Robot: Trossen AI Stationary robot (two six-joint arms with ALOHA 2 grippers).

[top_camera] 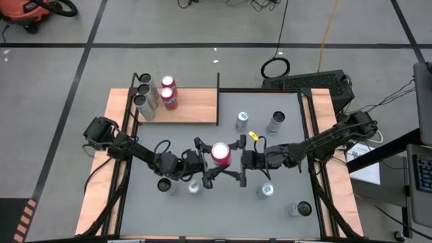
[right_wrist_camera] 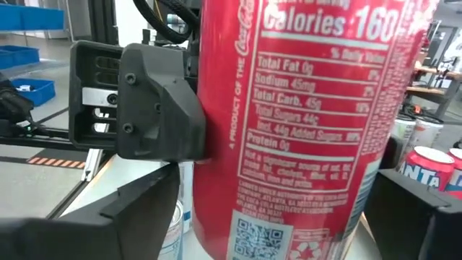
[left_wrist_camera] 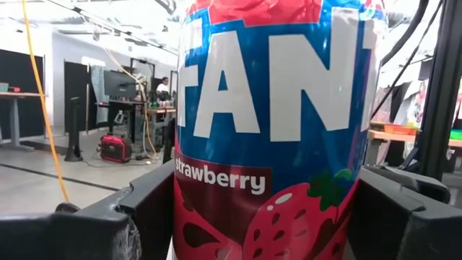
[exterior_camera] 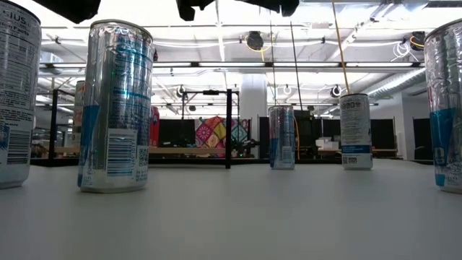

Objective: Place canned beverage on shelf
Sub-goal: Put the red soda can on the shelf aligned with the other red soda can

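the left gripper (top_camera: 217, 164) is clamped on a red strawberry soda can (top_camera: 221, 154) held above the middle of the bench (top_camera: 283, 212), its fingers pressed against both sides of the can. the right gripper (top_camera: 237, 162) faces it from the other side with its fingers spread wide around the same can; in the right wrist view they stand clear of the can wall, so only the left one grips.

the grey bench carries everything else. the shelf (top_camera: 192, 108), a light-brown wood-grain board with thin black posts, sits at the far left corner of the bench. on it stand three silver cans (top_camera: 144, 96) in a row along its left end and, just beside them, two red cans (top_camera: 168, 91) (same red top as the held one).

loose silver cans are scattered on the bench: two (top_camera: 258, 122) stand upright beyond the grippers, near the shelf's right edge, and four more lie closer to the near edge, one dark-topped can (top_camera: 164, 185) and a silver one (top_camera: 194, 186) under the left arm, one (top_camera: 266, 190) under the right arm, one (top_camera: 299, 209) near the right corner. a small yellow tag (top_camera: 254, 135) lies between the far cans and the right gripper.
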